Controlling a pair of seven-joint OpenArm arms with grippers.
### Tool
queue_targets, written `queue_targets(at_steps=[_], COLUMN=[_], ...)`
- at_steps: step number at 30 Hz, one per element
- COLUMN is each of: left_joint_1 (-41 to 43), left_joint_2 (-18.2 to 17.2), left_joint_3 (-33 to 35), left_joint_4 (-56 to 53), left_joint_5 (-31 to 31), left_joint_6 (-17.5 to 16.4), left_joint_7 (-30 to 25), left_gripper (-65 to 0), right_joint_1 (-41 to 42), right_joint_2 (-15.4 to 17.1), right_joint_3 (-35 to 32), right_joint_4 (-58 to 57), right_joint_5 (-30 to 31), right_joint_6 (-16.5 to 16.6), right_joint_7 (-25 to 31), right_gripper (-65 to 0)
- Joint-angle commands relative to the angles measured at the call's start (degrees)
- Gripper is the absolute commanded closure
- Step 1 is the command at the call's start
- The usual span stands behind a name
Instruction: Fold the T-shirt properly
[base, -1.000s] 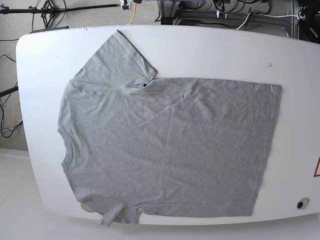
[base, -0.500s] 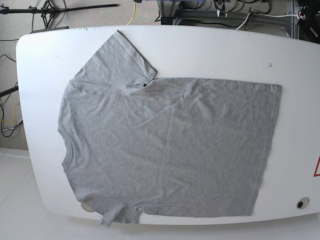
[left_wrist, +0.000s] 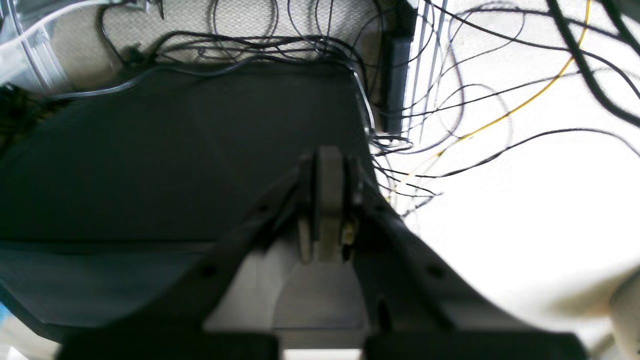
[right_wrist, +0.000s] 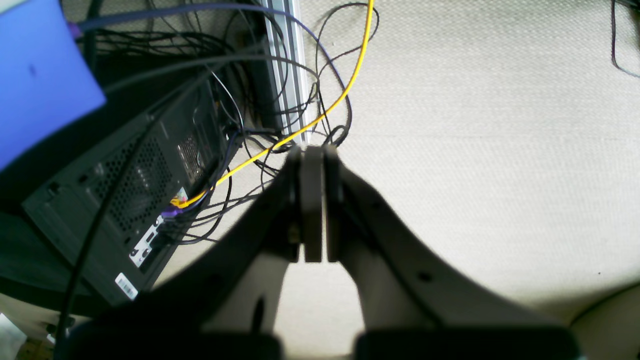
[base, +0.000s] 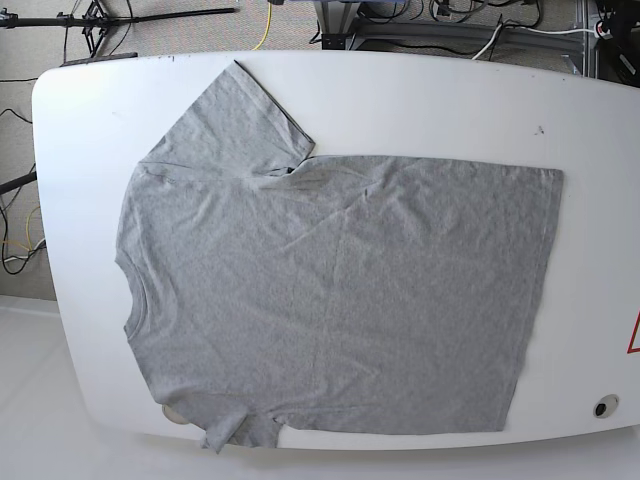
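Note:
The heather-grey T-shirt (base: 330, 290) lies spread flat on the white table (base: 420, 100) in the base view, neck at the left, hem at the right. One sleeve (base: 235, 120) points to the far left corner; the other sleeve (base: 230, 428) is bunched at the near table edge. Neither arm shows in the base view. My left gripper (left_wrist: 327, 200) is shut and empty, pointing at the floor and cables. My right gripper (right_wrist: 312, 200) is shut and empty, over carpet beside a computer case. The shirt is out of both wrist views.
A small round hole (base: 603, 407) sits near the table's near right corner, a red mark (base: 634, 335) at its right edge. Cables and stands (base: 100, 18) lie on the floor beyond the far edge. A black computer case (right_wrist: 125, 200) and a yellow cable (right_wrist: 320, 110) show in the right wrist view.

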Motion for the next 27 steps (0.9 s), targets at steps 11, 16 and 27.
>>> queue_targets(at_steps=[11,16,27], left_joint_1=[1.19,0.79,2.61], left_joint_2=[-0.55,-0.53,-0.57], left_joint_3=[-1.79,-2.10,-1.82], left_joint_4=[0.82,0.63,2.48], left_joint_5=[0.31,0.05,-0.03], left_joint_6=[-0.24,-0.37,-0.16], left_joint_7=[0.46,0.16,-4.80], left_gripper=[0.0,0.0,0.0], right_joint_1=[-0.99,-1.86,-6.48], right_joint_2=[-0.28,0.01,0.93], right_joint_3=[0.21,0.08,0.03], right_joint_4=[0.30,0.54,0.91], right_joint_5=[-0.51,-0.54,-0.44], right_joint_6=[0.67,0.75,0.98], right_joint_7=[-0.15,1.16,12.47], right_gripper=[0.0,0.0,0.0])
